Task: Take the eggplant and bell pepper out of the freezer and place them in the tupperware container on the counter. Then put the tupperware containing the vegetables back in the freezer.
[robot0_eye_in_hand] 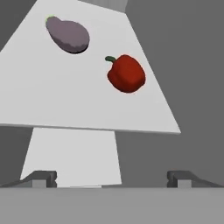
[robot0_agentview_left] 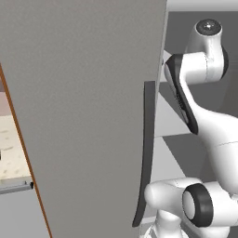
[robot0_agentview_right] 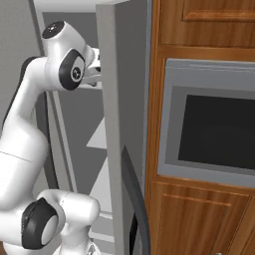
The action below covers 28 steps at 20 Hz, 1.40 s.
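One bell pepper (robot0_eye_in_hand: 126, 73) lies on a pale freezer shelf (robot0_eye_in_hand: 65, 100), green stem aimed toward the one eggplant (robot0_eye_in_hand: 68, 36) near it, whose long axis runs across the shelf; the gripper (robot0_eye_in_hand: 111, 178) hangs back, fingertips spread wide, holding nothing; one freezer door (robot0_agentview_left: 88, 116) stands open.

The picture's left edge cuts off most of the bench (robot0_agentview_left: 11, 144) beside the closed door in the left base view, and the picture's top and bottom edges cut the door off. In the right base view the open door's edge (robot0_agentview_right: 112, 124) covers the arm's hand past the wrist. The oven (robot0_agentview_right: 209, 119) beside the freezer runs off the right edge.
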Available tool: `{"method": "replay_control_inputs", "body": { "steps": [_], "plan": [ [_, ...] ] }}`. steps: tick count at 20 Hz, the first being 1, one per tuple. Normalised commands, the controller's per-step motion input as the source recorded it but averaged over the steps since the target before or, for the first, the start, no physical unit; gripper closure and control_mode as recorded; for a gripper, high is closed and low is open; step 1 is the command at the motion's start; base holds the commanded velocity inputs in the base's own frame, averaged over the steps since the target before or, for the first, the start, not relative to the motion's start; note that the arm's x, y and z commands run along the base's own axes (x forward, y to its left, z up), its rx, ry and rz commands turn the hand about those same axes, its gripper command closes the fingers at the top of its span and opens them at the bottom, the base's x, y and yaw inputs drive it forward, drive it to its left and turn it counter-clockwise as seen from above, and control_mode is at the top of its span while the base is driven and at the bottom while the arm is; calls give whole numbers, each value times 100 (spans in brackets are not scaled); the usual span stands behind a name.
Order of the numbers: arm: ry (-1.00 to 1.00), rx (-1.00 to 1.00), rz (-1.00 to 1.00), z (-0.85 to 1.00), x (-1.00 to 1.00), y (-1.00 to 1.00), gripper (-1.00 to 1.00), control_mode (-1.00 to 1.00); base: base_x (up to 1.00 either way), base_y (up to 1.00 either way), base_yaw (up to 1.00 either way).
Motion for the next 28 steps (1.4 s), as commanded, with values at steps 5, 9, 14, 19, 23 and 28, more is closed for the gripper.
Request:
{"method": "replay_control_inputs", "body": {
  "steps": [5,9,14,19,23,28],
  "plan": [
    [-5,0,5,0,45,-24,-100,-100,0,0,0],
    [-3,0,8,0,44,-29,-100,-100,0,0,0],
    [-1,0,8,0,43,-25,-100,-100,0,0,0],
    [0,0,7,0,44,-19,-100,-100,0,0,0],
    [0,0,4,0,39,-4,-100,-100,0,0,0],
    [1,0,2,0,29,0,-100,-100,0,0,0]
  ]
}}
